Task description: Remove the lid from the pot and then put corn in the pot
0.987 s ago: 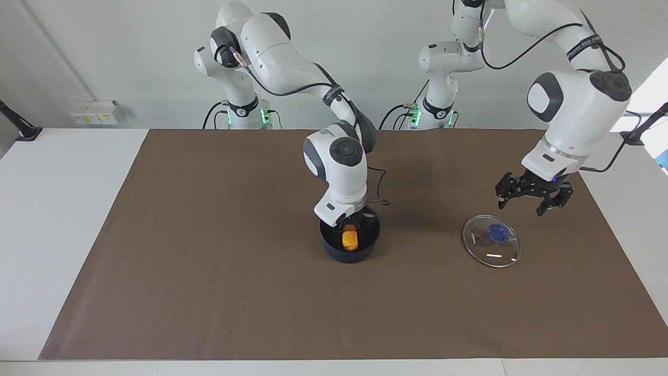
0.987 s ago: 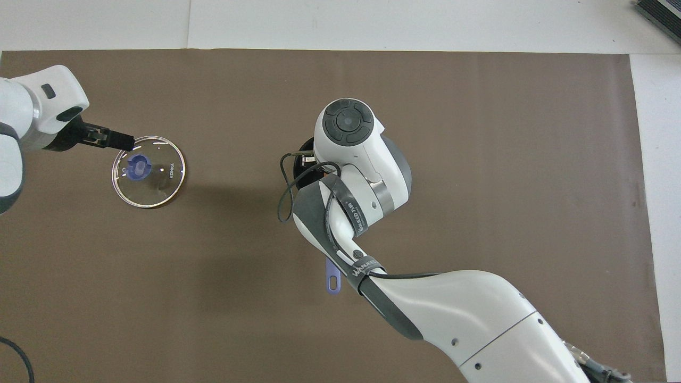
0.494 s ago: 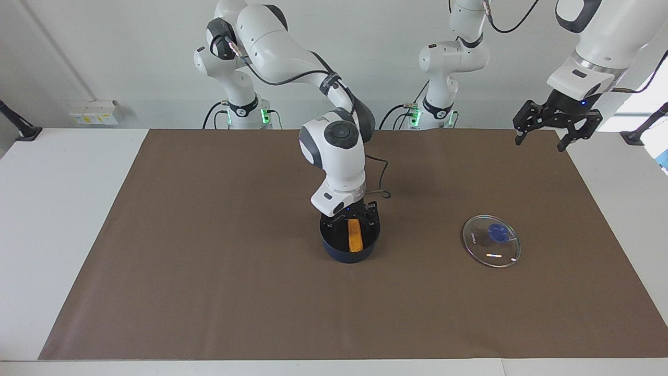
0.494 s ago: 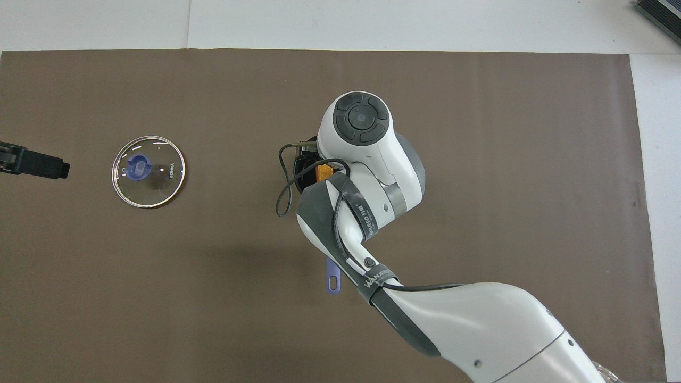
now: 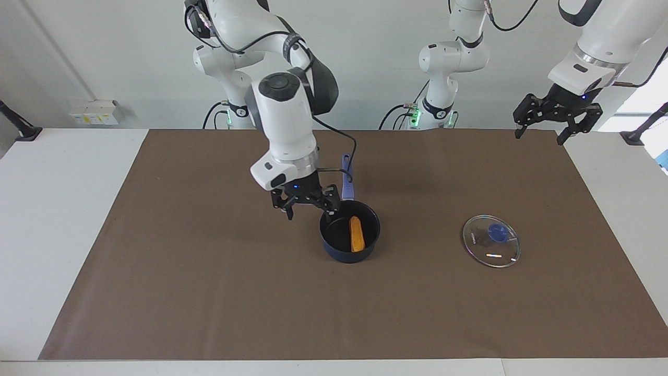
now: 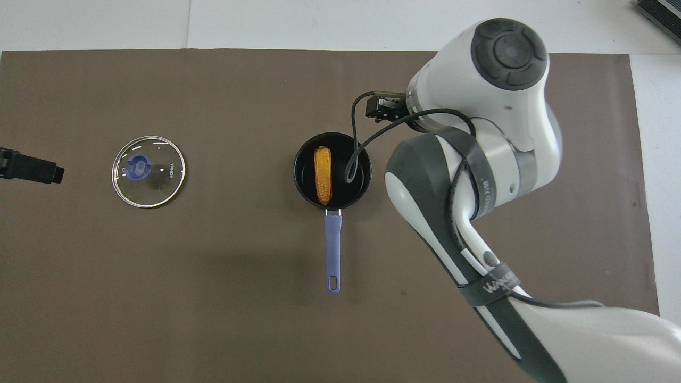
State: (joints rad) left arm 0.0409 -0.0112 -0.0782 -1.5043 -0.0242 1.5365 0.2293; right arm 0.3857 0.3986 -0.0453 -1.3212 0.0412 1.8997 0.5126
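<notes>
Corn (image 5: 356,234) lies in pot (image 5: 334,249), long axis along handle. Lid (image 5: 491,241) on table (image 5: 209,292). Right hand (image 5: 305,204) wide, empty, beside pot; left hand (image 5: 556,116) wide, raised. You need no further grasp.

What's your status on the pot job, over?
Both pincers open and empty: right pincer beside the navy saucepan, left pincer raised. Yellow corn cob inside saucepan. Glass lid on mat. Nothing obstructing.

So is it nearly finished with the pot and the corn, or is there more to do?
Both steps look done. The lid lies flat on the mat, beside the pot toward the left arm's end. The corn lies inside the pot. Nothing is in hand: the right gripper hangs open beside the pot, the left gripper open, raised high. Nothing seems left.
</notes>
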